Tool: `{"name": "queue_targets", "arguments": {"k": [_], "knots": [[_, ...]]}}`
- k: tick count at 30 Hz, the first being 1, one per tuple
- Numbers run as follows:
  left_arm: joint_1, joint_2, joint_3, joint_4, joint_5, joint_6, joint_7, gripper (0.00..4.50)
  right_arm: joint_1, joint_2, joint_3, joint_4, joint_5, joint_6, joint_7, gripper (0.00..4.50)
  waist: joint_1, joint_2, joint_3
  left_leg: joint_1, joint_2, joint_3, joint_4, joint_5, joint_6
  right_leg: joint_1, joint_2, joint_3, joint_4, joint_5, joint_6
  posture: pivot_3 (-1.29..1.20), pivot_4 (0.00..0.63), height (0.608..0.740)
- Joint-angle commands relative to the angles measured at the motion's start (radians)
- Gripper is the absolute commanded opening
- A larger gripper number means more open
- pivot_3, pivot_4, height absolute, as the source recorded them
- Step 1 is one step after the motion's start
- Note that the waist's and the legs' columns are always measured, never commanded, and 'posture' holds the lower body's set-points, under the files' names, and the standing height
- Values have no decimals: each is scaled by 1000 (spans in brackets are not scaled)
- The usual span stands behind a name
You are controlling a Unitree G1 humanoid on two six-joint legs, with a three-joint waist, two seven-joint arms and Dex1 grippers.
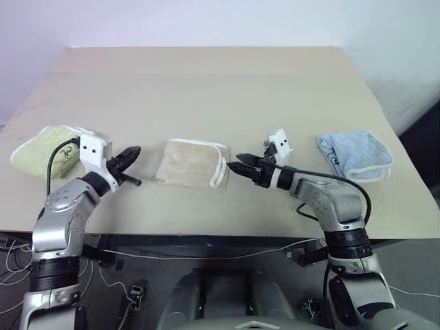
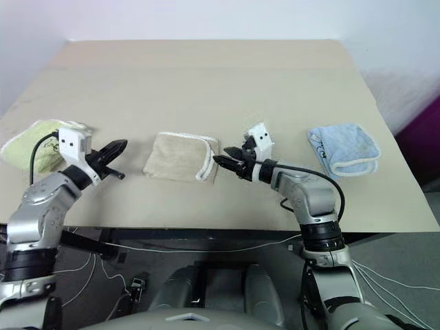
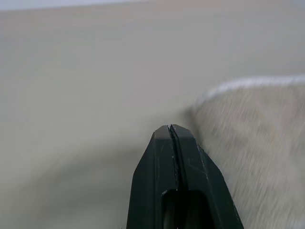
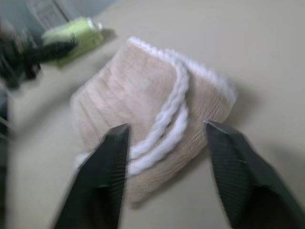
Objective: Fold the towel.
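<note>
the towel lies folded into a compact beige pad near the front edge of the tabletop, roughly midway between the two arms. its white corded edging runs along the far side and curls down the side facing the robot's right, where two cords lie stacked one on the other. nothing holds it; it rests flat on the wood.

the right gripper sits just beside that corded edge, pointing toward the towel from the robot's right, low over the tabletop. in the right wrist view its two black fingers stand wide apart, with the folded towel lying ahead of and between them, untouched. whether the tips brush the cloth cannot be told from the head views; they look just short of it.

the left gripper is on the other side, apart from the towel's plain edge, also pointing toward it and close to level. its fingers are pressed together with only a thin seam between them, and they grip nothing. the left wrist view catches the towel's edge off to one side of the fingertips.

further out, a light green folded towel lies near the tabletop's edge on the robot's left, behind the left wrist. a light blue folded towel lies well apart on the robot's right, beyond the right forearm.
</note>
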Motion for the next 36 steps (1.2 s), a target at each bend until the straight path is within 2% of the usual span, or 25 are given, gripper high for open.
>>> {"name": "queue_targets", "arguments": {"k": [1, 2, 3, 8, 18, 30, 33, 36], "knots": [[-6, 13, 16, -26, 6, -31, -8, 0, -49, 47, -96, 28, 110, 148, -73, 3975, 1, 0, 0, 0, 0, 0, 0, 0, 0, 0, 0, 0, 0, 0, 0, 0, 150, 740], [-4, 10, 15, -35, 3, -30, -7, 0, -60, 64, -116, 46, 125, 173, -94, 4325, 1, 0, 0, 0, 0, 0, 0, 0, 0, 0, -1, 0, 0, 0, 0, 0, 150, 740], [-3, 8, 13, -39, 3, -30, -7, 0, -68, 74, -130, 58, 135, 189, -110, 4433, 0, 0, 0, 0, 0, 0, 0, 0, 0, 0, -1, 0, 0, 0, 0, 0, 150, 740], [13, -3, -1, -61, -8, -26, -24, 0, -103, 106, -124, 143, 114, 208, -177, 4433, -3, 0, 0, 0, 0, 1, -1, 0, 0, -1, -1, 0, 0, 0, 0, 0, 150, 740], [39, -5, -4, -94, -18, -21, -63, 0, -180, 159, -33, 277, 76, 157, -161, 4433, -34, 0, -1, 1, 1, 1, -2, 0, 0, -1, 2, 1, 1, 1, -1, 0, 150, 740], [57, -25, 0, -123, -18, -21, -55, 0, -271, 224, -12, 428, 34, 97, -149, 4433, -51, 0, -1, 1, 2, 2, -6, 1, -2, -4, 2, 2, 1, 1, -1, 0, 150, 740], [61, -28, 3, -127, -18, -22, -53, 0, -271, 225, -20, 427, 39, 95, -142, 3821, -54, 0, -1, 1, 2, 2, -7, 2, -2, -4, 2, 2, 1, 1, -1, 0, 150, 740], [60, -30, 2, -125, -18, -24, -54, 0, -268, 221, -28, 420, 46, 94, -138, 2795, -53, 0, -1, 1, 2, 2, -8, 2, -3, -5, 2, 2, 1, 1, -1, 0, 150, 740]]}}
